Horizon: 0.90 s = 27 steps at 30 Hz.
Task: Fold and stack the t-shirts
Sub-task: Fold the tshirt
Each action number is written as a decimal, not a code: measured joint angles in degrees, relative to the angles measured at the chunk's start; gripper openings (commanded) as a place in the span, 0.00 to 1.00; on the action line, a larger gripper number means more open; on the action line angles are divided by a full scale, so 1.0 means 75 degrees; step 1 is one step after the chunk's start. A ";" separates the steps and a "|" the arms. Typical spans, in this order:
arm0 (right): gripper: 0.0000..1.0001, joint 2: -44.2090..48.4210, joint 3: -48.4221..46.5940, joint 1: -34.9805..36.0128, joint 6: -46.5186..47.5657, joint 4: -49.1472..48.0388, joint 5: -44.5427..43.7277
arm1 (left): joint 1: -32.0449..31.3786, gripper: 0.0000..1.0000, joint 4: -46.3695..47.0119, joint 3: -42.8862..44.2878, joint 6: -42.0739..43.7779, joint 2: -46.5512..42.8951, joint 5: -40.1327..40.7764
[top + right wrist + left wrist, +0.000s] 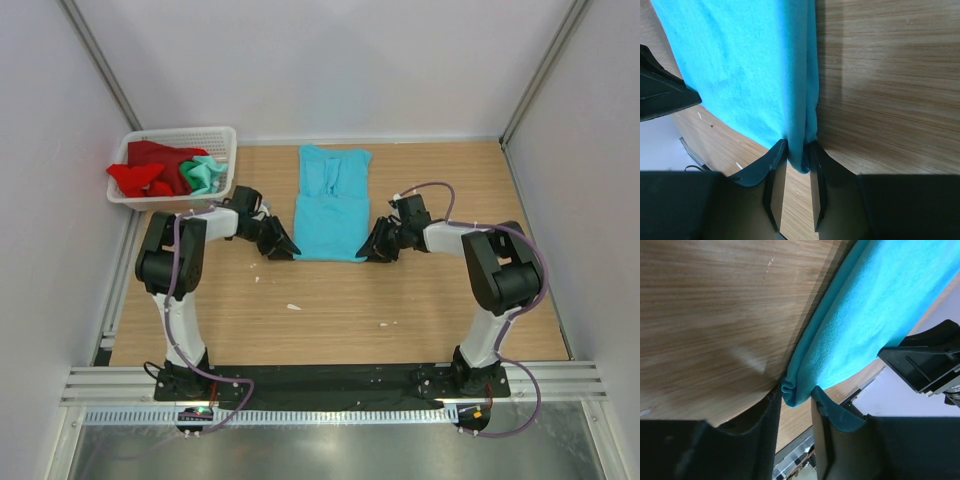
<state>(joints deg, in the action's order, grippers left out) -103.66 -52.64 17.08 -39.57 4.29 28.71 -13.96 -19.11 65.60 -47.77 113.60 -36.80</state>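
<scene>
a pale wooden table [330, 310] sits between white walls. up and left of the blue shirt [330, 215], a white basket [225, 135] holds a red shirt [140, 175] and a mint shirt [205, 175]. the left gripper [285, 247] pinches the blue shirt's near left corner. the shirt lies flat mid-table, its sides seemingly folded in. the right gripper [372, 248] pinches its near right corner. this looks like the hem-to-collar fold. next, both should draw the folded edge slightly back toward the near side, keeping the shirt flat.

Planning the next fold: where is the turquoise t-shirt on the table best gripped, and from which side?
Grip the turquoise t-shirt at the two corners of its near folded edge, coming in low from the outer sides: it lies flat as a long strip with doubled side edges to pinch. The left tool and right tool pinch there.
</scene>
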 measured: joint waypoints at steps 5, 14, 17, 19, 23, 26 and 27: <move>0.05 -0.0189 0.0000 -0.0003 -0.0119 -0.0163 0.0070 | -0.0009 0.00 -0.0015 0.0242 0.0087 0.0309 -0.0111; 0.02 -0.0099 0.0105 0.0009 -0.0146 -0.0143 0.0055 | -0.0073 0.00 0.0172 -0.0364 0.0592 -0.0294 0.0303; 0.01 0.0265 0.0487 0.0064 -0.0125 0.0038 0.0058 | -0.0140 0.00 0.0195 -0.1183 0.0635 -0.0956 0.0449; 0.02 0.0647 0.0851 0.0134 -0.0108 0.0248 0.0058 | -0.0248 0.00 0.0137 -0.1769 0.0627 -0.1454 0.0522; 0.01 0.1673 0.1655 0.0513 -0.0090 0.0755 0.0055 | -0.0595 0.00 -0.0067 -0.2920 0.0525 -0.2745 0.0592; 0.02 0.2547 0.2142 0.0813 -0.0149 0.1119 0.0023 | -0.0749 0.00 -0.0242 -0.3535 0.0364 -0.3815 0.0574; 0.01 0.2879 0.2294 0.0921 -0.0187 0.1218 0.0006 | -0.0796 0.00 -0.0303 -0.3713 0.0318 -0.4188 0.0571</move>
<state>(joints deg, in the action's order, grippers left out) -82.06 -35.44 23.99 -40.97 13.43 28.75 -19.92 -21.39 37.76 -45.39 82.19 -32.51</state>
